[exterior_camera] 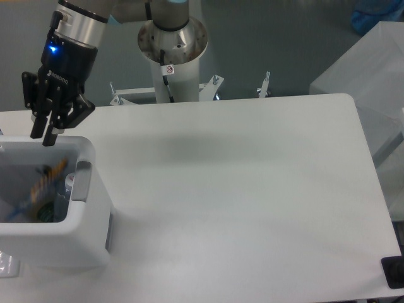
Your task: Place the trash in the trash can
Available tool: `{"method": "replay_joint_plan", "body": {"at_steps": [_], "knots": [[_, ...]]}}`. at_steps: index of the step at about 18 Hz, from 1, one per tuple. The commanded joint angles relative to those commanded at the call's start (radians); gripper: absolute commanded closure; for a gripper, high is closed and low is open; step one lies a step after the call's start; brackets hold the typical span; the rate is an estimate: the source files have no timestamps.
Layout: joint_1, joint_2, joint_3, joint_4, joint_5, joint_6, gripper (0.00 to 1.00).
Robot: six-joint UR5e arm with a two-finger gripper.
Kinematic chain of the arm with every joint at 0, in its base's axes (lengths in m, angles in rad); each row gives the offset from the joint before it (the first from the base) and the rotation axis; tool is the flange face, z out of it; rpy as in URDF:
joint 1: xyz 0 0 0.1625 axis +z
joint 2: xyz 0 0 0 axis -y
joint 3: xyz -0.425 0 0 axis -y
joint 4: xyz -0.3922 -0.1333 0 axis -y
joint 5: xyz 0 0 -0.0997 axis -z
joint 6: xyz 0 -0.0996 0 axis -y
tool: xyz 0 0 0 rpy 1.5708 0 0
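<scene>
One trash can (85, 211) is sitting at the left edge of the table (252, 202), white, boxy, rounded corners, with a grey handle recess showing on its right side wall. Its opening is facing up toward the camera.

Inside the can: one crumpled wrapper (39, 189) is falling through the left and middle of the cavity, blue with an orange-black striped edge sticking up toward the back rim. One clear plastic bottle (68, 183) is sitting next to it on the right, tucked against the inner right wall; only part of it is showing and its outline is blurring into the bin wall. So the count is two pieces of litter, one lying inside the can and one still falling in.

One arm is reaching in from the top left. The gripper (43, 137) is hanging just over the can's back left rim, fingers pointing down. The two fingers (49, 136) are showing close together with only a narrow slit between them, and nothing is sitting between them. Whether the tips are touching the rim, can't tell from this angle.

One white pedestal (172, 57) is standing behind the far table edge, with metal brackets at its foot. One small dark object (394, 273) is sitting at the table's lower right corner, cut off by the frame.
</scene>
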Motion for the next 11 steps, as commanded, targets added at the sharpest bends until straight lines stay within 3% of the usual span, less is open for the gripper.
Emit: {"method": "replay_joint_plan", "body": {"at_steps": [3, 6, 9, 11], "knots": [[0.003, -0.011, 0.060, -0.002, 0.000, 0.001, 0.00], [0.079, -0.052, 0.129, -0.009, 0.029, 0.008, 0.00], [0.122, -0.112, 0.192, -0.011, 0.171, 0.052, 0.00], [0.153, -0.133, 0.200, -0.012, 0.259, 0.099, 0.00]]}}
